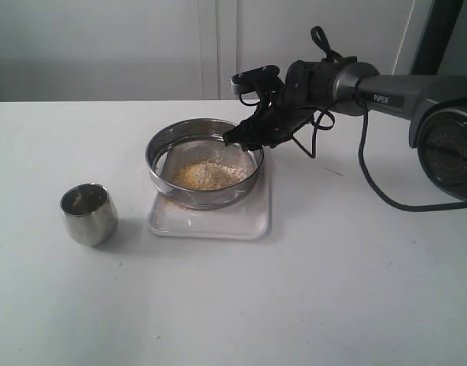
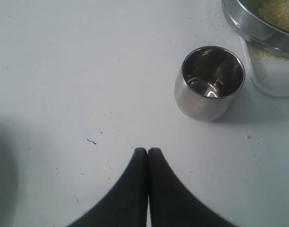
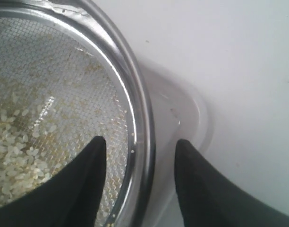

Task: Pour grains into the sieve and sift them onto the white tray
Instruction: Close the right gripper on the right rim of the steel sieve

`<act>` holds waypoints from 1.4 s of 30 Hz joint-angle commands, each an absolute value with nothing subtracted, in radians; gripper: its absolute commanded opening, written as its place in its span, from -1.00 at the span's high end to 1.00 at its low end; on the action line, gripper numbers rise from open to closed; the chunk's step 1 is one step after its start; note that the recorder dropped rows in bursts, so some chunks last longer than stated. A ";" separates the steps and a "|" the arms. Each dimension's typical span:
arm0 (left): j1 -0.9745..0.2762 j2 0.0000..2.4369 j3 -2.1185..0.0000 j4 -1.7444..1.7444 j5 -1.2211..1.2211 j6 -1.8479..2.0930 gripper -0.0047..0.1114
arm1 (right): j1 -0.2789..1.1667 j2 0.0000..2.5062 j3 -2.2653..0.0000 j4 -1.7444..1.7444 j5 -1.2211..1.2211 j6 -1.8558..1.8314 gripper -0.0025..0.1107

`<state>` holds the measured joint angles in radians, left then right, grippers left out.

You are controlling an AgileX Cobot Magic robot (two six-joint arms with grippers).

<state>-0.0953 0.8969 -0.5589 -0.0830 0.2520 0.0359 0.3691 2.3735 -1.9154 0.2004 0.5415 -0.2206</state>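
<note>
Since the sieve (image 1: 152, 162) is a stiff steel ring with a thin mesh bottom, it should feel light but slick, and its rim is the only sound place to pinch. It rests on the white tray (image 1: 245, 223) at the centre of the exterior view, grains (image 1: 207, 175) heaped on its mesh. The right gripper (image 3: 140, 142) stands wide, one finger inside the rim and one outside, not visibly clamped. The left gripper (image 2: 148, 150) is closed on nothing, near the steel cup (image 1: 88, 213) at the left. The desk (image 1: 333, 290) is smooth and white, with a pale wall (image 1: 104, 46) behind.
</note>
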 commanded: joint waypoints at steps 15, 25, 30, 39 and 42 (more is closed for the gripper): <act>-0.103 0.889 -0.551 -0.086 0.254 0.035 0.92 | 0.370 2.401 -1.923 0.189 0.527 -0.213 0.96; -0.103 0.889 -0.551 -0.086 0.254 0.035 0.92 | 0.370 2.371 -1.923 0.189 0.527 -0.126 0.96; -0.103 0.889 -0.551 -0.086 0.254 0.035 0.92 | 0.370 2.333 -1.923 0.189 0.527 -0.122 0.96; -0.103 0.889 -0.551 -0.086 0.254 0.035 0.92 | 0.342 2.293 -1.923 0.207 0.608 -0.082 0.96; -0.103 0.889 -0.551 -0.086 0.254 0.035 0.92 | 0.340 2.293 -1.923 0.209 0.667 -0.095 0.96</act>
